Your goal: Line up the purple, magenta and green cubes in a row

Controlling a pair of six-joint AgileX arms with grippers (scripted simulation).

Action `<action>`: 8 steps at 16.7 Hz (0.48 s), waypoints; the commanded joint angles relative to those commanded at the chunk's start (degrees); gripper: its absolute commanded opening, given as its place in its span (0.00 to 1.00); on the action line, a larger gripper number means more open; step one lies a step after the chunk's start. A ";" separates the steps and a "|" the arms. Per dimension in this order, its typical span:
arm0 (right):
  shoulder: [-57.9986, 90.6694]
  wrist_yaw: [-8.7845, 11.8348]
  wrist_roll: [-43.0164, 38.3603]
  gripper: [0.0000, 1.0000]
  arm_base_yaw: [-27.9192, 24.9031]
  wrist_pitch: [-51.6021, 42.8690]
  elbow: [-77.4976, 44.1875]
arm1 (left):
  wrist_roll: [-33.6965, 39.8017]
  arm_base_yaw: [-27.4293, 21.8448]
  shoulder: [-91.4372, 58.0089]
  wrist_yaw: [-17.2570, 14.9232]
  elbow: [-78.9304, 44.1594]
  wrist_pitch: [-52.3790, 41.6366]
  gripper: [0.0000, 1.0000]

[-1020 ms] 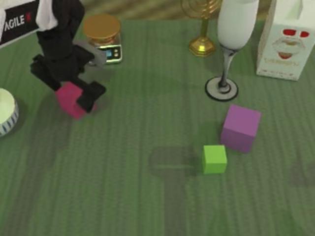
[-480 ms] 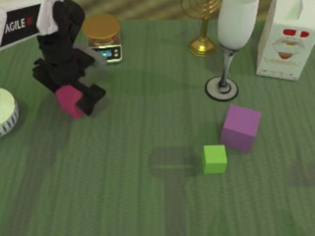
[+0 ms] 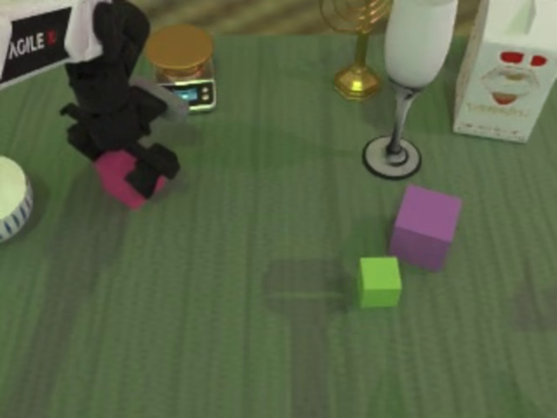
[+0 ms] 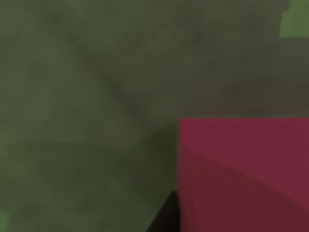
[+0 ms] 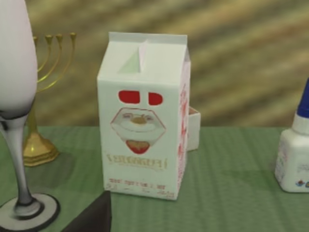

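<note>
At the table's left, the magenta cube (image 3: 117,180) rests on the green cloth with my left gripper (image 3: 120,165) down over it and shut on it. The left wrist view shows the magenta cube (image 4: 241,174) close up, one dark finger (image 4: 166,217) against its side. The purple cube (image 3: 426,226) sits at the right, the smaller green cube (image 3: 380,280) just in front of it and to its left, nearly touching. My right arm is out of the top view. Its wrist view shows one dark fingertip (image 5: 96,215) with nothing held.
Along the back stand a gold-lidded jar (image 3: 180,52) beside a small scale (image 3: 191,94), a golden candle holder (image 3: 357,78), a tall wine glass (image 3: 396,131) and a milk carton (image 3: 505,74). A bowl (image 3: 9,200) sits at the left edge. A white bottle (image 5: 294,154) stands beyond the carton.
The left gripper's fingers have closed in on the magenta cube, which has stayed in place. The purple and green cubes have not moved.
</note>
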State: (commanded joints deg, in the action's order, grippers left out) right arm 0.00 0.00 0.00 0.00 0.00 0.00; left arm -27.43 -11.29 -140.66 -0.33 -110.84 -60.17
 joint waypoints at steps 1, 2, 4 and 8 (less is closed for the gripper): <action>0.00 0.00 0.00 1.00 0.00 0.00 0.00 | 0.00 0.00 0.00 0.00 0.00 0.00 0.10; 0.00 0.00 0.00 1.00 0.00 0.00 0.00 | 0.00 0.00 0.00 0.00 0.00 0.00 0.02; 0.00 0.00 0.00 1.00 0.00 0.00 0.00 | 0.00 0.00 0.00 0.00 0.00 0.00 0.00; 0.00 0.00 0.00 1.00 0.00 0.00 0.00 | 0.00 0.00 0.00 0.00 0.00 0.00 0.00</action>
State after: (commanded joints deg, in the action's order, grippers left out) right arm 0.00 0.00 0.00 0.00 0.00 0.00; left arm -27.43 -11.29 -140.66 -0.33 -110.84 -60.17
